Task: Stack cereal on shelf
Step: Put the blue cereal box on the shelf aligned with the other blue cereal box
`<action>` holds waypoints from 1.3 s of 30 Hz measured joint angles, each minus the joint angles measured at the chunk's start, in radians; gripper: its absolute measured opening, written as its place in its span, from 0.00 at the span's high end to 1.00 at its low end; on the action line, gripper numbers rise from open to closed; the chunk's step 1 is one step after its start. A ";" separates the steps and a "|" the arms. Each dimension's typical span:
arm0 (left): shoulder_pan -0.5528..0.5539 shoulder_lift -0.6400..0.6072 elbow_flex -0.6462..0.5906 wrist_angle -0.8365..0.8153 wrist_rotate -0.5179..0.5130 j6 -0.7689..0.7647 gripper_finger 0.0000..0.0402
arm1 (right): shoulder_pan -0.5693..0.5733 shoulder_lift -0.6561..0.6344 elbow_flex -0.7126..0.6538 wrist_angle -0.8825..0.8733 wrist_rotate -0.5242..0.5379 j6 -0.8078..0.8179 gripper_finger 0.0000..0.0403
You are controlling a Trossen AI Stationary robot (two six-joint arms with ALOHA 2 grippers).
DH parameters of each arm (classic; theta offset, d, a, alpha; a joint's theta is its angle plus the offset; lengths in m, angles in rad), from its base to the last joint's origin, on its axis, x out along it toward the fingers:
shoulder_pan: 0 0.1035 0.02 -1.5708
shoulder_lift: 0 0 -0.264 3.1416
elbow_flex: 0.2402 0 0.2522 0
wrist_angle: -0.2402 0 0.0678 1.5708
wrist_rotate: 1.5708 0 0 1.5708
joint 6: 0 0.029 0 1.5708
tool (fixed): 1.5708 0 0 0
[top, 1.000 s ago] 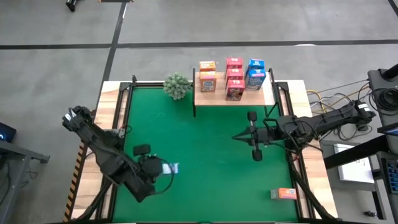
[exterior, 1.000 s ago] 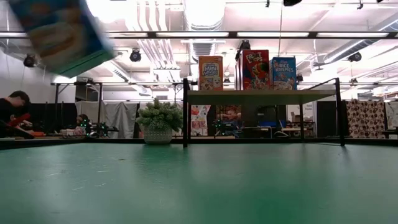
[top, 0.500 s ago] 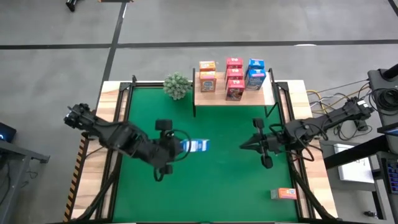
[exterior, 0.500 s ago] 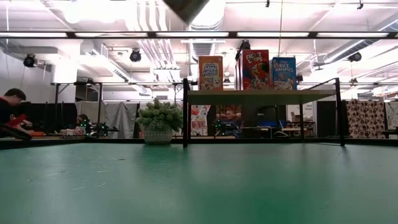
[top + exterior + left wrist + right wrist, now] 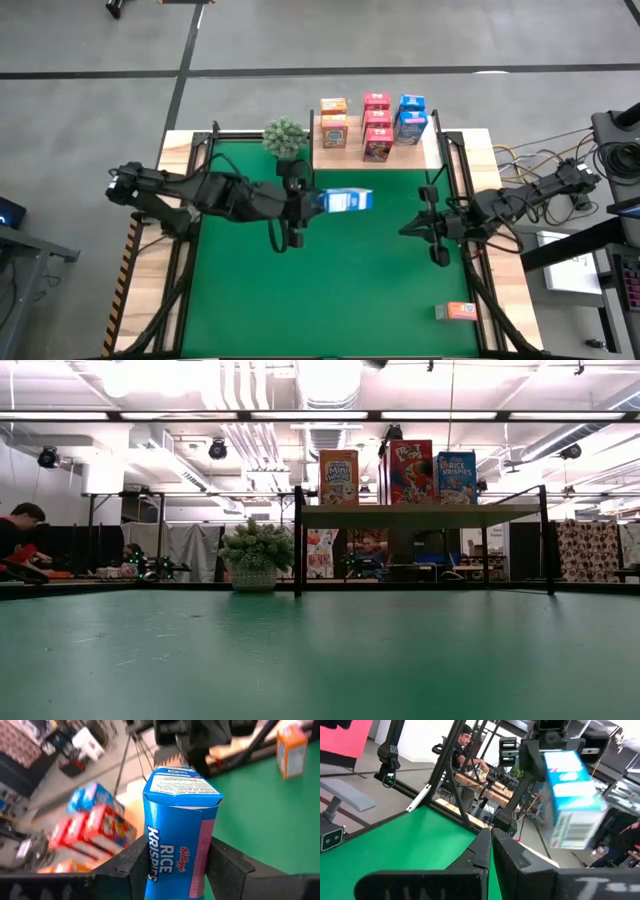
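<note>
My left gripper (image 5: 318, 201) is shut on a blue Rice Krispies cereal box (image 5: 349, 201) above the green table's middle, short of the shelf (image 5: 352, 159). This light wooden board on black supports stands at the far edge. On it stand orange (image 5: 333, 121), red (image 5: 377, 126) and blue (image 5: 410, 118) cereal boxes. The held box also shows in the right wrist view (image 5: 571, 800). My right gripper (image 5: 408, 230) hangs shut near the table's right edge with nothing in it. Both grippers are above the low view's frame. My left gripper pinches the blue box between its two fingers (image 5: 132, 865) on two opposite sides, at the box's lower end (image 5: 172, 872). The fingers run along the box's length, which sticks out past them toward the table's right. The box is lifted clear of the table.
A small green plant (image 5: 285, 137) stands left of the shelf at the far edge. One orange cereal box (image 5: 460, 311) lies on the green felt at the near right corner. Green felt (image 5: 350, 290) lies bare between the arms. People sit in the room behind (image 5: 20, 535).
My left gripper has carried the blue box from the near left up and across toward the shelf, rolling its wrist, so the box has turned about in the air. My right gripper has drawn back toward the table's right edge, still shut.
</note>
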 joint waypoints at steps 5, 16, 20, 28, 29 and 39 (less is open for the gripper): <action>0.052 0.002 0.000 0.125 0.045 0.094 0.63 | 0.000 -0.039 -0.032 0.004 0.000 -0.017 0.98; 0.166 0.012 -0.001 0.327 0.214 0.164 0.63 | 0.000 -0.161 -0.101 0.008 0.000 0.005 0.98; 0.200 0.039 -0.001 0.399 0.222 0.182 0.63 | 0.000 -0.206 -0.130 0.017 -0.001 -0.005 0.98; 0.267 0.133 0.042 0.438 0.243 0.227 0.63 | 0.000 -0.295 -0.158 0.017 -0.048 -0.014 0.98; 0.276 0.151 0.060 0.437 0.247 0.227 0.63 | 0.000 -0.302 -0.159 0.017 -0.062 -0.014 0.98; 0.347 0.339 0.296 0.370 0.298 0.228 0.63 | 0.000 -0.323 -0.159 0.013 -0.213 -0.028 0.98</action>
